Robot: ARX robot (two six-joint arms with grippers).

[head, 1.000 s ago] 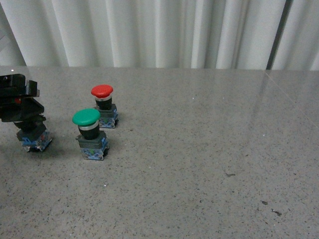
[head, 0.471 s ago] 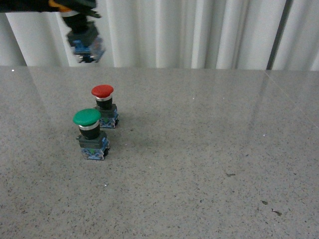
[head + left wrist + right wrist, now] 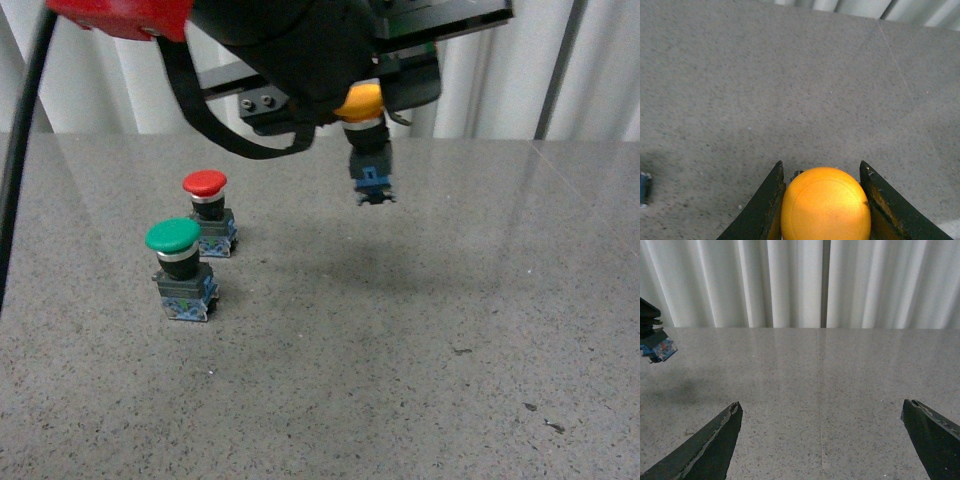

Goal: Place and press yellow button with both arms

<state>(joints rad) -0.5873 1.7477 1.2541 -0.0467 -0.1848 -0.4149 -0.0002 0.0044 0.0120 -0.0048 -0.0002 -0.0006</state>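
My left gripper (image 3: 362, 112) is shut on the yellow button (image 3: 366, 140) and holds it in the air above the middle of the table, its dark base with blue clips hanging down. In the left wrist view the yellow cap (image 3: 825, 205) sits tight between the two black fingers (image 3: 765, 205). My right gripper (image 3: 822, 412) is open and empty over bare table; its arm is out of the front view. The button's base (image 3: 659, 349) shows at the edge of the right wrist view.
A green-capped button (image 3: 180, 270) and a red-capped button (image 3: 208, 214) stand on the grey speckled table (image 3: 420, 330) at the left. White curtains (image 3: 480, 70) hang behind the table's far edge. The left arm's red casing (image 3: 120, 15) fills the upper left.
The left arm has lifted the yellow button from the table's left edge and carried it up and to the right, past the green and red buttons, to above the table's middle.
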